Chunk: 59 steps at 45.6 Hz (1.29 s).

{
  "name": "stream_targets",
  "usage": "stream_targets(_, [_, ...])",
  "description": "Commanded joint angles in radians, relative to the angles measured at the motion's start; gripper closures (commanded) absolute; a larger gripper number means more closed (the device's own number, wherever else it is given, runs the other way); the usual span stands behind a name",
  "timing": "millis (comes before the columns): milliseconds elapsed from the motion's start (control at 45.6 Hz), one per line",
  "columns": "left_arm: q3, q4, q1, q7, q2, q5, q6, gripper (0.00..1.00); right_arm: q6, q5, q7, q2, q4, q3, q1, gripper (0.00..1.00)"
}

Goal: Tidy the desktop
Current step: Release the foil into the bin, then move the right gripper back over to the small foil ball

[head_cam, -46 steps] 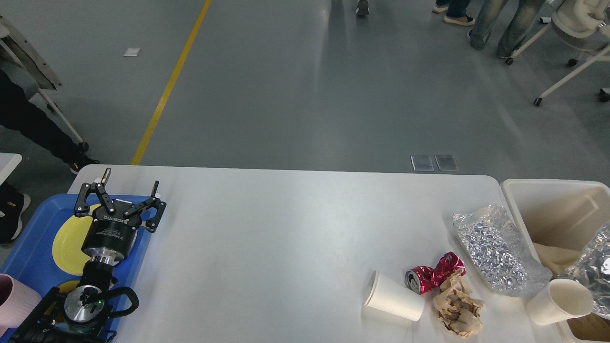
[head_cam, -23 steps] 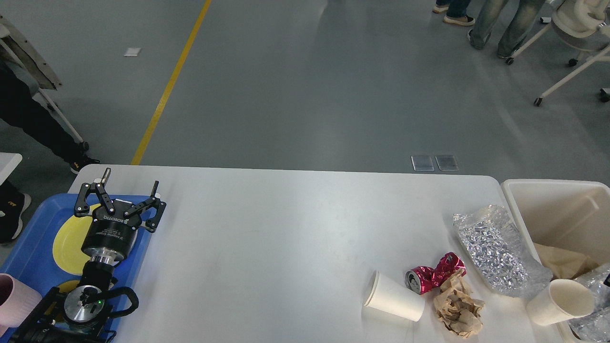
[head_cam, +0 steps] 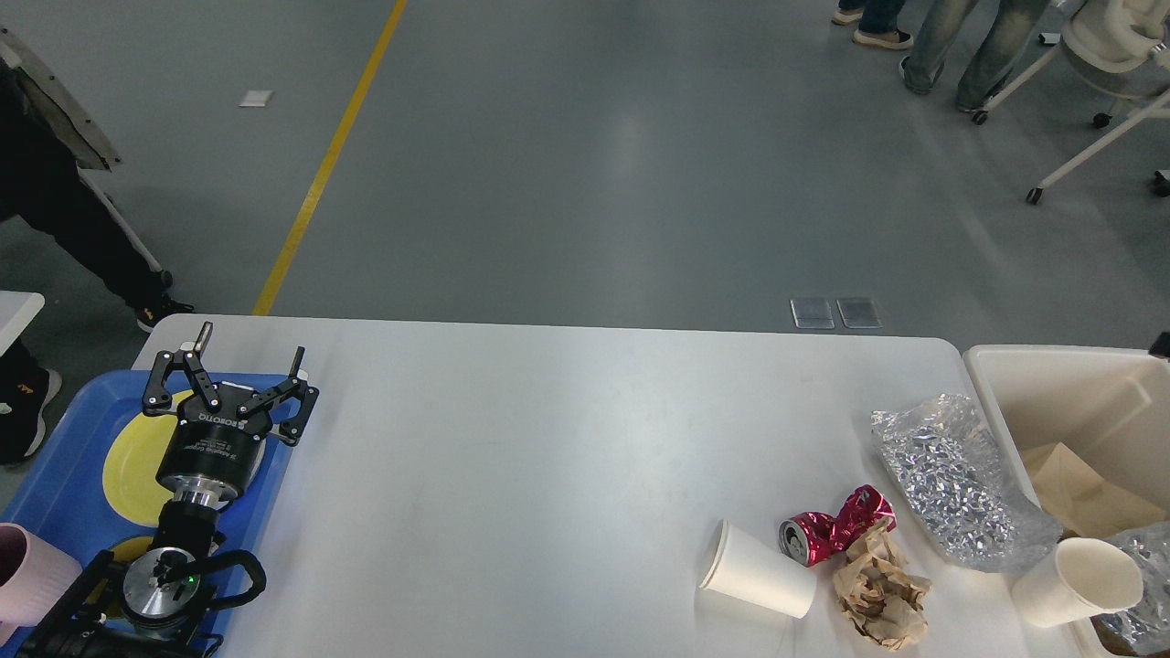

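The white desktop [head_cam: 548, 475] fills the lower part of the head view. At its right lie a tipped white paper cup [head_cam: 757, 582], a crushed red can [head_cam: 832, 532], a brown crumpled paper wad [head_cam: 879, 586], a silver foil bag [head_cam: 958, 482] and a second paper cup [head_cam: 1077, 581] at the edge. My left gripper [head_cam: 249, 344] stands open and empty over the far edge of the blue tray [head_cam: 64, 512], above a yellow plate [head_cam: 137, 461]. My right gripper is out of view.
A cream bin [head_cam: 1069, 402] sits off the desktop's right end, holding brown paper [head_cam: 1083, 498] and a silver foil piece [head_cam: 1143, 585]. A pink cup [head_cam: 32, 576] stands on the tray. People's legs and a wheeled chair frame are on the floor beyond.
The silver foil piece at the right edge has dropped lower into the bin, exposing the brown paper there. My left gripper has not moved.
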<state>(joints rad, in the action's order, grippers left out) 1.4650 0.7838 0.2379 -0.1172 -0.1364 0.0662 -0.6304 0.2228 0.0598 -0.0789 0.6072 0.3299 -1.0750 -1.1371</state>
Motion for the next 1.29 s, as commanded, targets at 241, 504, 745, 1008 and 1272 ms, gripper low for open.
stream_targets(241, [0.000, 0.000, 0.000, 0.002, 0.000, 0.000, 0.000, 0.03, 0.341, 0.025, -0.033, -0.050, 0.475, -0.180, -0.636, 0.00])
stream_targets(504, [0.000, 0.000, 0.000, 0.001, 0.000, 0.001, 0.000, 0.03, 0.618, 0.017, -0.035, -0.148, 0.771, -0.227, -1.010, 0.00])
stream_targets(745, [0.000, 0.000, 0.000, 0.001, 0.000, 0.000, 0.000, 0.03, 0.736, 0.006, -0.035, -0.237, 1.050, -0.215, -1.285, 0.00])
stream_targets(1008, [0.000, 0.000, 0.000, 0.001, 0.001, 0.000, 0.000, 0.03, 0.733, -0.057, -0.036, -0.297, 1.140, -0.207, -1.343, 0.00])
stream_targets(1272, [0.000, 0.000, 0.000, 0.001, 0.000, 0.000, 0.000, 0.03, 0.716, -0.061, -0.024, -0.280, 1.146, -0.220, -1.336, 0.00])
